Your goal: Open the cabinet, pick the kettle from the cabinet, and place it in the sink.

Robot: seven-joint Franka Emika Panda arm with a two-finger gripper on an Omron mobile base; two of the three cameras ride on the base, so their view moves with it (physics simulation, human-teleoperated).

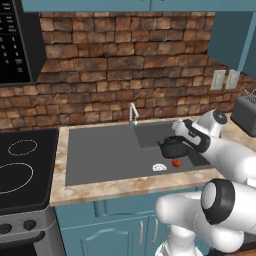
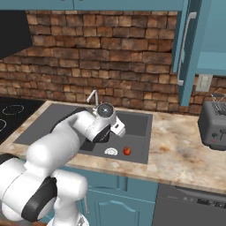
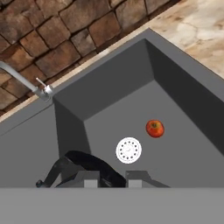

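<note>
Gripper (image 3: 109,178) clamped on the squat black kettle (image 1: 172,147), over the dark grey recessed sink (image 1: 100,150).
Rigid, probably light; arched top handle is the hold, may swing.

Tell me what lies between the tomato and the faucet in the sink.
In the hand view, only bare sink floor and wall separate tomato and faucet.

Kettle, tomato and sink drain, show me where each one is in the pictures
kettle (image 1: 172,148), left base view, on its black body.
tomato (image 3: 155,128), hand view, middle of the red fruit.
sink drain (image 3: 128,150), hand view, centre of the white disc.
</note>
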